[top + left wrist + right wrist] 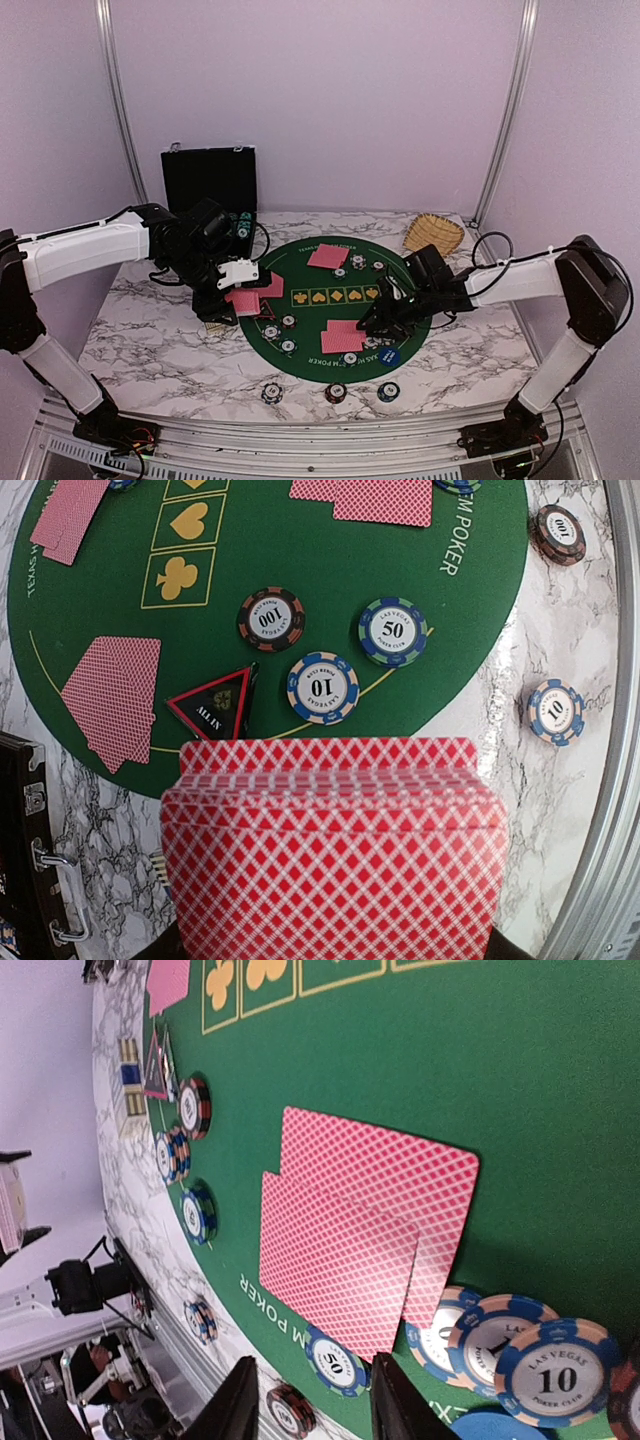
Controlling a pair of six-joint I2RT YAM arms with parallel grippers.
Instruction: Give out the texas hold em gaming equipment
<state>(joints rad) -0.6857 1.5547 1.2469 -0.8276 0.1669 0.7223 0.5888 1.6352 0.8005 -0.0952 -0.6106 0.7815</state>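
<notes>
Currently the left gripper [233,293] is clenched on a fanned deck of red-backed cards [335,850], which hangs above the 9 o'clock rim of the green poker mat [305,272]. The right gripper [314,1380] is released, its jaws apart with nothing between them, low over the mat near 5 o'clock.

Dealt cards lie face down on the mat in overlapping twos:
- the 12 o'clock pair [328,256];
- the 9 o'clock pair [110,695];
- the 6 o'clock pair [360,1240], just ahead of the right fingers [238,1400].

In the left wrist view, a black 100 chip [271,619], a teal 50 chip [392,632] and a blue 10 chip [323,688] sit close together on the felt. The red-black ALL IN triangle marker [212,705] lies just beside the 10 chip; whether they touch cannot be told.

Three further chips [335,392] lie in a row on the marble table [150,340], off the mat's 6 o'clock rim. A blue round button [390,355] sits at the 5 o'clock rim.
</notes>
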